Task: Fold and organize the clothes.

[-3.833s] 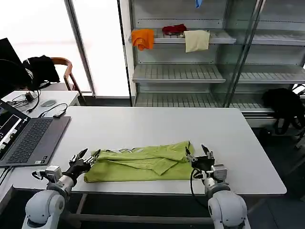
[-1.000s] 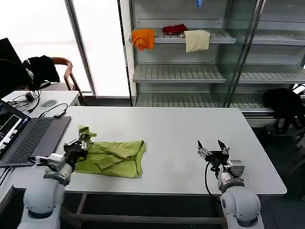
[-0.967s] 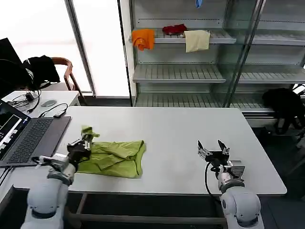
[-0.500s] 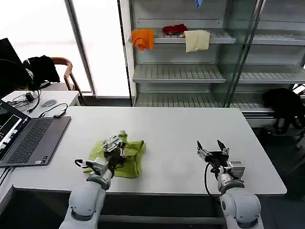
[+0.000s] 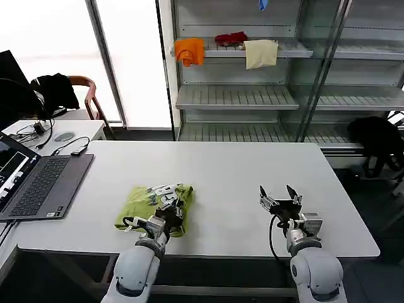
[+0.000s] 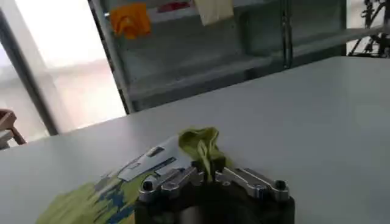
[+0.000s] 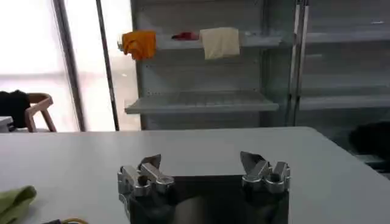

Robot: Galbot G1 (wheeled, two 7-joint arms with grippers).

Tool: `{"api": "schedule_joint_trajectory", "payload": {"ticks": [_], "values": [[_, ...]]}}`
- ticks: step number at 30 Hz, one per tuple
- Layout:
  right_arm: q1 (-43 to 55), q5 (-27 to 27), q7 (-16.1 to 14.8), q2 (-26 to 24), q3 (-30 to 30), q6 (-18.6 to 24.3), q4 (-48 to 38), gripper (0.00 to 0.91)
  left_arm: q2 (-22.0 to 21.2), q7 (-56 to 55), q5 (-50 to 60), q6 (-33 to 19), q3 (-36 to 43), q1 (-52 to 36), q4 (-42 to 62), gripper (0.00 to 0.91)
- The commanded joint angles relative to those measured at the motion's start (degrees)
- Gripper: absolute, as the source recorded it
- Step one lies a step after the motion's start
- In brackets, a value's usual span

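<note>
Head view: your left gripper [image 5: 169, 209] pinches a fold of the T-shirt [image 5: 151, 203], bundled on the table [image 5: 227, 170] at about 7 o'clock, probably to lay that edge over. Left wrist view: the fingers [image 6: 183, 178] squeeze green cloth. Right wrist view: your right gripper [image 7: 204, 172] waits spread, at 5 o'clock on the table.

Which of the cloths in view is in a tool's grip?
The lime-green T-shirt on the table, pinched by the left tool; the orange, red and cream cloths lie on the shelf.

The left end effector [image 5: 169, 210] pinches the folded green T-shirt [image 5: 151, 203] on the table [image 5: 233, 170].
</note>
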Motion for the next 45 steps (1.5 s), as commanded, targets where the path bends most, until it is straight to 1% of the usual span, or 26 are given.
{"api": "schedule_joint_trajectory", "payload": {"ticks": [1,9,13,16,18,19,21,23,26,29,33,45], "values": [[-0.03,-1.15,-0.15,-0.02,-0.19,0.39,-0.16,0.907,-1.38,-0.97,1.73,0.10,3.11,0.19,1.52,0.907],[0.12,-1.65,-0.07,-0.06,-0.32,0.71,-0.44,0.907,-2.79,-1.56,1.20,0.22,4.85,1.04,2.03,0.907],[0.36,-1.67,0.05,-0.07,-0.38,0.66,-0.79,0.907,-2.81,-1.22,-4.17,-1.71,4.02,1.50,0.24,0.907],[0.58,-1.67,0.11,-0.08,-0.47,0.54,-0.78,0.907,-1.90,-0.03,-9.25,-2.07,0.39,1.36,-4.66,0.907],[0.70,-1.67,0.17,-0.13,-0.52,0.37,-0.65,0.907,-0.81,0.62,-13.77,-1.63,-3.57,1.06,-7.97,0.907],[0.77,-1.64,0.16,-0.15,-0.53,0.27,-0.57,0.907,0.79,0.44,-16.63,-1.39,-4.63,0.70,-8.95,0.907],[0.80,-1.67,0.23,-0.26,-0.60,0.09,-0.45,0.907,3.23,-0.06,-20.79,-0.59,-9.93,0.00,-10.37,0.907],[0.83,-1.75,0.30,-0.39,-0.77,-0.04,-0.35,0.907,5.90,0.03,-24.52,-0.78,-15.22,-0.61,-9.44,0.907],[0.86,-1.75,0.32,-0.37,-0.88,-0.22,-0.32,0.907,9.45,0.13,-28.55,-0.84,-21.40,-0.88,-5.08,0.907],[1.04,-1.74,0.36,-0.28,-1.08,-0.26,-0.60,0.907,11.79,0.08,-29.16,-1.37,-23.69,-1.16,0.13,0.907],[1.32,-1.76,0.44,0.01,-1.42,-0.33,-1.08,0.907,12.56,-0.12,-28.83,-1.96,-23.93,-1.75,4.91,0.907],[0.89,-2.01,0.39,0.15,-1.35,-0.55,-0.56,0.907,10.69,0.90,-23.17,-3.20,-21.59,-1.34,10.66,0.907]]}}
